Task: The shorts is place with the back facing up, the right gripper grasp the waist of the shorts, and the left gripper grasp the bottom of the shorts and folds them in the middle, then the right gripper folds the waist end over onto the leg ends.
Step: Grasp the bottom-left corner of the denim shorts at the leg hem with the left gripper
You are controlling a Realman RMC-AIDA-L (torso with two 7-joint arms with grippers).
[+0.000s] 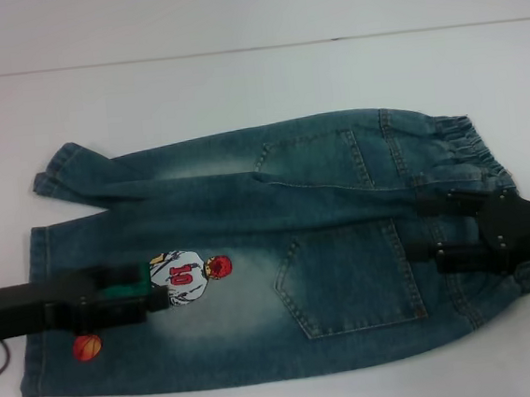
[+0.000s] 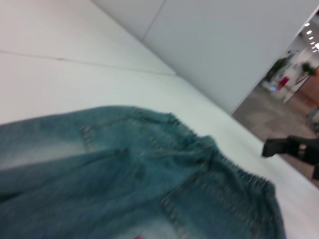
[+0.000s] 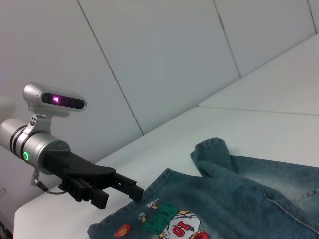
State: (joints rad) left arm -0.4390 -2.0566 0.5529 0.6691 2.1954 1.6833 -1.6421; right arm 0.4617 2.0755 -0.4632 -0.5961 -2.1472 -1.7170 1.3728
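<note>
A: Head view first. The shorts (image 1: 261, 255) lie flat on the white table (image 1: 235, 79), back pockets up, long axis running across the robot from left to right. The waist (image 1: 472, 155) is at the robot's right; the leg ends (image 1: 40, 304) are at its left, the far hem (image 1: 60, 171) rumpled and folded over.

B: Which arm is nearer which end?

A: Each is at its own. The right gripper (image 1: 428, 230) sits over the waist, fingers spread apart, one toward the far side and one nearer, not clamped on cloth as far as I can judge. The left gripper (image 1: 157, 298) hangs over the near leg beside the cartoon print (image 1: 192, 273), inboard of the hem and the orange basketball (image 1: 88, 347).

B: And its fingers?

A: Cannot tell from there. Left wrist view: only denim, a back pocket (image 2: 124, 142) and the puckered band (image 2: 239, 174), with the right gripper farther off beyond that band, at the picture's edge.

B: Right wrist view?

A: The left gripper (image 3: 130, 190) shows on its silver wrist with the green light (image 3: 25, 156), fingers pointing toward the print, raised above the table at the edge of the cloth. They are spread wide apart.

B: Anything in the way?

A: Nothing stands between either gripper and its end. My judgement: the left must shift outward to reach the hem.
</note>
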